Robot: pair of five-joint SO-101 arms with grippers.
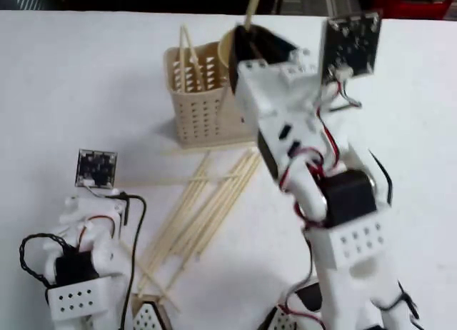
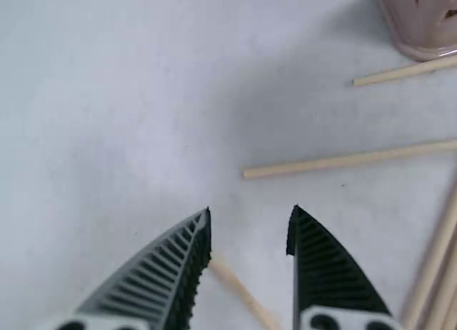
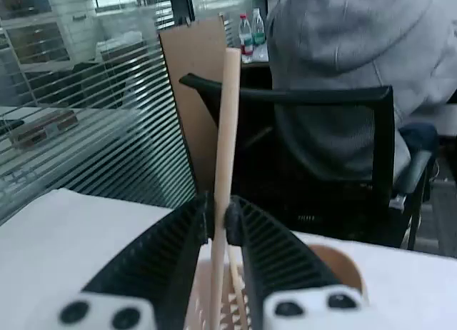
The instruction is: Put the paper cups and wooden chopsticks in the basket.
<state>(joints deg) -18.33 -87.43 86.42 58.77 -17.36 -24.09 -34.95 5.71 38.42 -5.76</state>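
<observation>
Right tool [image 3: 219, 212]: clenched on 1 chopstick [image 3: 227, 130], pinched at the fingertips. The stick stands near upright, with most of its length below the grip.

- The right arm [image 1: 335, 201] stretches across the counter [image 1: 86, 80], with that tool over the far right corner of the basket [image 1: 196, 105].
- The basket stands upright close to the counter's far edge, with only a thin strip of surface behind it.
- A few stored chopsticks [image 1: 188, 51] stand in its left half, leaning.
- The paper cup [image 1: 227, 50] is at the basket's far right corner, right under the right tool. Cannot tell whether it sits inside or just behind the wall.

Left tool [image 2: 250, 219]: released, jaws well apart, low over the counter and gripping nothing.

- 1 stick end [image 2: 239, 291] lies on the surface under the gap.
- The left arm [image 1: 78, 273] sits at the near left corner, well apart from the basket.

Loose chopsticks [image 1: 200, 201]:
- They fan out from just in front of the basket base down toward the near edge, between the 2 arms.
- 1 lies crosswise over the bundle.
- The right side of the fan runs near the right arm's forearm, while the left side is near the left arm.

Room: a wide stretch of white counter runs left of the basket out to the left and far edges.
</observation>
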